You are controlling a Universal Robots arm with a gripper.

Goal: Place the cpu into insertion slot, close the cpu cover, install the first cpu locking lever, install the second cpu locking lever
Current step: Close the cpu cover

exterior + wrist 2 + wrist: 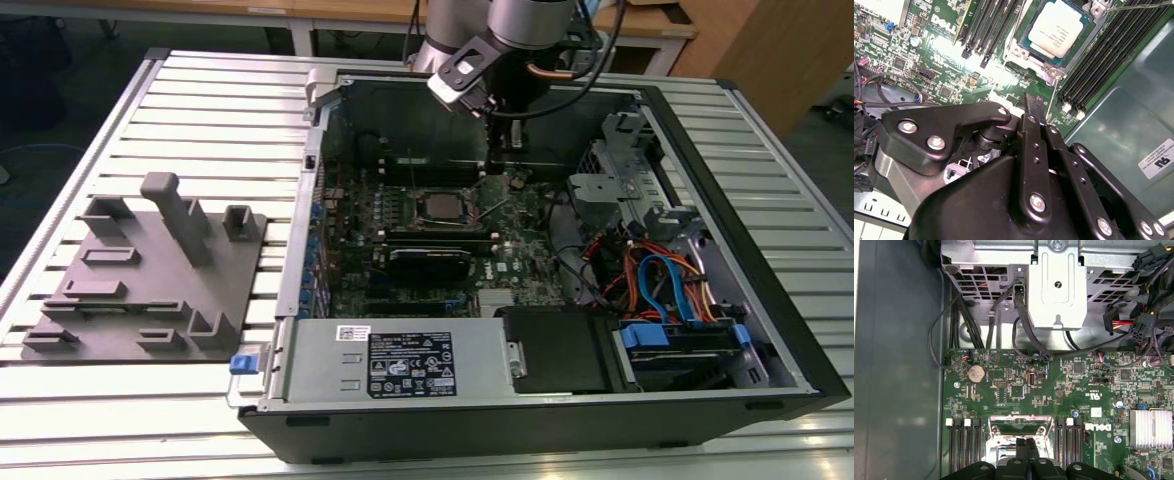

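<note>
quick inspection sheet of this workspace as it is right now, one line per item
surface: slatted metal table carrying an open computer case
job's things: cpu lies in the insertion slot, cpu cover framing it; a thin wire locking lever runs beside it, and I cannot tell if it is latched
clutter: grey fixture plate on the table, at the exterior view's left of the case
grippers: claw shut, nothing seen between its fingers, low over the green board next to the socket
cables: black leads under the metal cage; blue and orange bundle
surroundings: wooden desk behind the table
</note>
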